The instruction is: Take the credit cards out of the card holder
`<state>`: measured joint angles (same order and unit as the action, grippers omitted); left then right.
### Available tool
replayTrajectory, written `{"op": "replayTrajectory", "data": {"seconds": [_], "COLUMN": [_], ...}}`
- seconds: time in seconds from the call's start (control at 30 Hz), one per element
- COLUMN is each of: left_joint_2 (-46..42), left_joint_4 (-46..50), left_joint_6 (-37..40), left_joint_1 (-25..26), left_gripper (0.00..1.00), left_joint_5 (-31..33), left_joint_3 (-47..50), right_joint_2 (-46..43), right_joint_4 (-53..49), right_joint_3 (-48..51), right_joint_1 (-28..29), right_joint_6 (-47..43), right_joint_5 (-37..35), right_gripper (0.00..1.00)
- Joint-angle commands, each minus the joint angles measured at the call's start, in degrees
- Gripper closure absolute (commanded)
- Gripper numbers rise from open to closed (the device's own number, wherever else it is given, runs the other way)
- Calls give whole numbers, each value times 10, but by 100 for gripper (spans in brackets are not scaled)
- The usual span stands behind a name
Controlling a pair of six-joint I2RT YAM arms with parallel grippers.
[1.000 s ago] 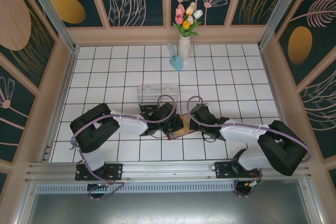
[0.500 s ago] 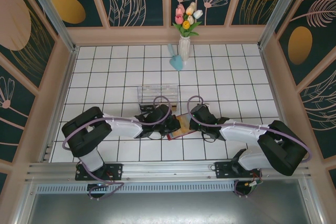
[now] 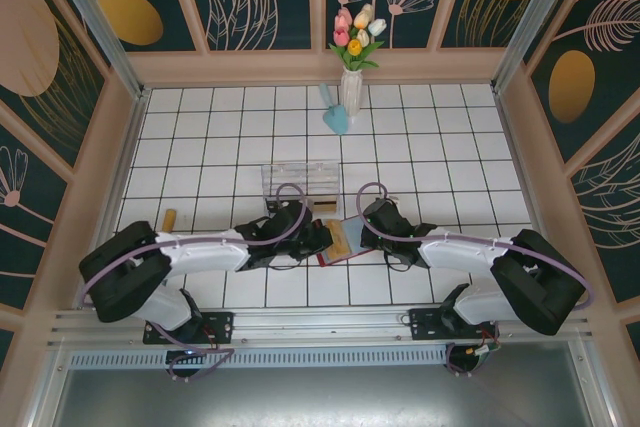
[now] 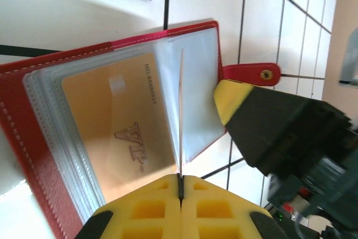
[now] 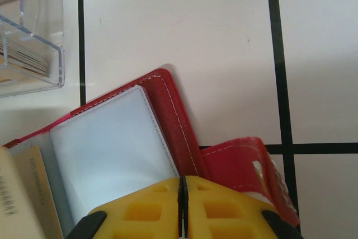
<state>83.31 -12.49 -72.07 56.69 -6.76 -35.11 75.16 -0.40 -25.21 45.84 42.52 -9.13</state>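
The card holder (image 3: 342,240) lies open on the tiles (image 3: 400,147). The right gripper (image 5: 182,182) is closed on its edge, the left gripper (image 4: 180,178) holds a gold card, already pulled out; another gold card (image 4: 120,121) is not yet out

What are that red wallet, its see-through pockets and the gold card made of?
The card holder looks like matte red leather or faux leather, with pale stitching along its edge; I cannot tell which. Its pockets seem to be thin, glossy translucent plastic film, with the card showing through. The gold card is probably plastic, with a metallic sheen and raised VIP lettering.
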Motion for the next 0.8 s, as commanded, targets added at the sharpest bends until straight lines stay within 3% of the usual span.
{"op": "replayTrajectory", "data": {"seconds": [0.0, 0.2, 0.53, 0.77], "left_joint_2": [-52, -127, -161, -145], "left_joint_4": [61, 176, 246, 258], "left_joint_6": [20, 26, -87, -129], "left_joint_1": [-2, -5, -7, -7], "left_gripper": [100, 100, 100, 100], "left_joint_5": [36, 108, 225, 235], "left_joint_3": [1, -22, -66, -102], "right_joint_2": [-10, -79, -190, -238], "right_joint_4": [-57, -64, -26, -10], "right_joint_3": [1, -33, -42, -21], "right_joint_1": [5, 24, 34, 35], "right_joint_6": [-4, -39, -84, -86], "right_joint_5": [-9, -42, -95, -112], "right_gripper": [87, 75, 41, 17]}}
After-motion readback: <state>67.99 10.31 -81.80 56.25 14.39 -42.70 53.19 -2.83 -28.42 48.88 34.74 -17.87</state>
